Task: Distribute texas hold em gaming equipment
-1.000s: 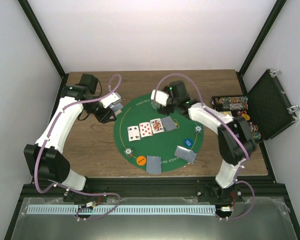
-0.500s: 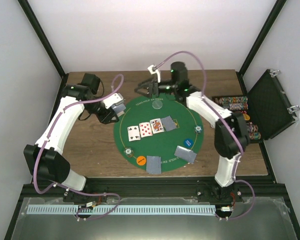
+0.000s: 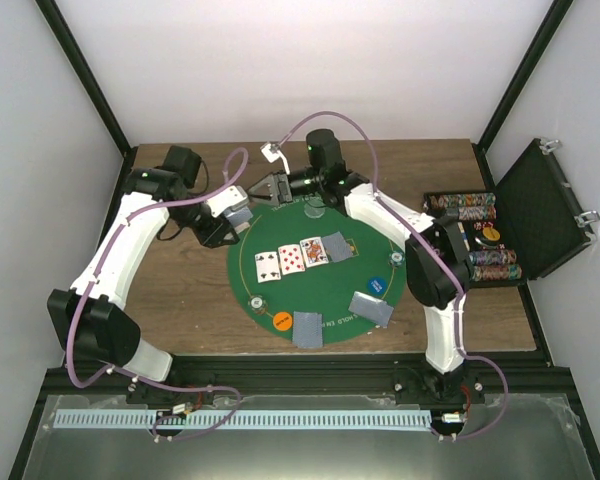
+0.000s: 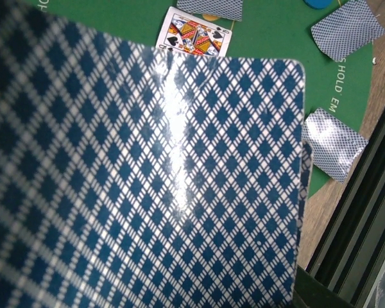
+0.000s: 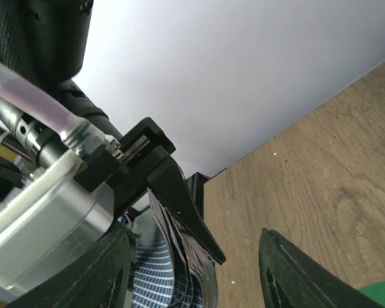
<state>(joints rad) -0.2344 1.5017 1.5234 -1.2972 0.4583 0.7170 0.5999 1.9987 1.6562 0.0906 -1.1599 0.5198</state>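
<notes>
Swinging left since a second ago, my right end effector now sits just beside the left end effector, fingers half open. I see the left one clamped on a blue-backed deck at the green mat's far-left edge, above the counter.

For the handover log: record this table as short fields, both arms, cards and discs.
mat: round, green
left fingers: shut on the deck, at the mat's left edge
right fingers: open, empty, close to the deck
face-up cards: three in a row on the mat
face-down cards: at the mat's near edge
discs: orange disc and blue disc on the mat
chip case: open, far right
</notes>
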